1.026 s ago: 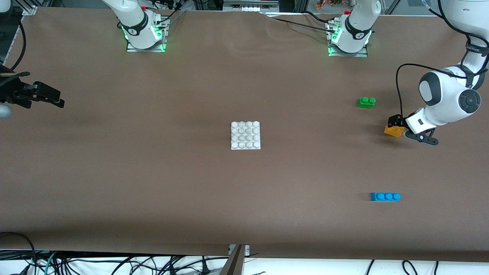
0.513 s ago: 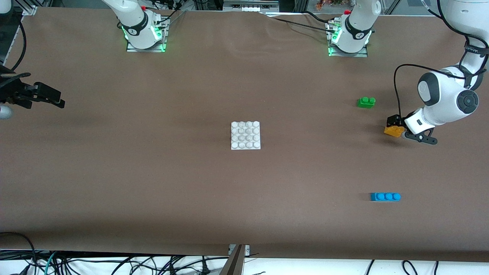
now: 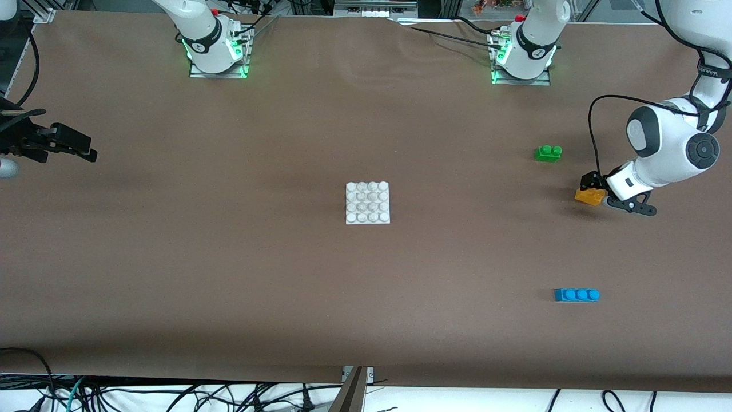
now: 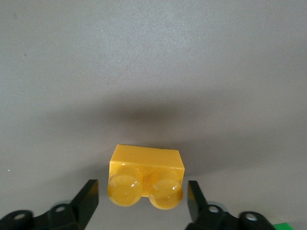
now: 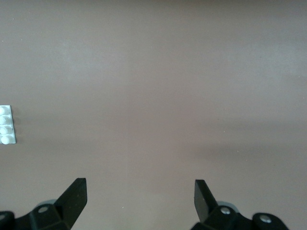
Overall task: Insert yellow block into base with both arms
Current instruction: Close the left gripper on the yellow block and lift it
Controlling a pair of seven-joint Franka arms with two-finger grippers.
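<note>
The yellow block (image 3: 589, 196) lies on the brown table toward the left arm's end, studs up. My left gripper (image 3: 595, 192) is lowered around it. In the left wrist view the block (image 4: 146, 177) sits between the two black fingers (image 4: 88, 191), and a narrow gap shows on each side, so the left gripper (image 4: 143, 191) is open. The white studded base (image 3: 368, 202) lies flat at the table's middle. My right gripper (image 3: 86, 153) waits over the right arm's end of the table. It (image 5: 140, 189) is open and holds nothing, and the base's edge (image 5: 7, 125) shows in its view.
A green two-stud brick (image 3: 548, 153) lies farther from the front camera than the yellow block. A blue three-stud brick (image 3: 576, 294) lies nearer to that camera. The green brick's corner (image 4: 283, 226) shows in the left wrist view. Both arm bases stand along the table's back edge.
The left arm's wrist has shifted very slightly while its gripper stays down at the yellow block. The block, the base and the right arm have not moved.
</note>
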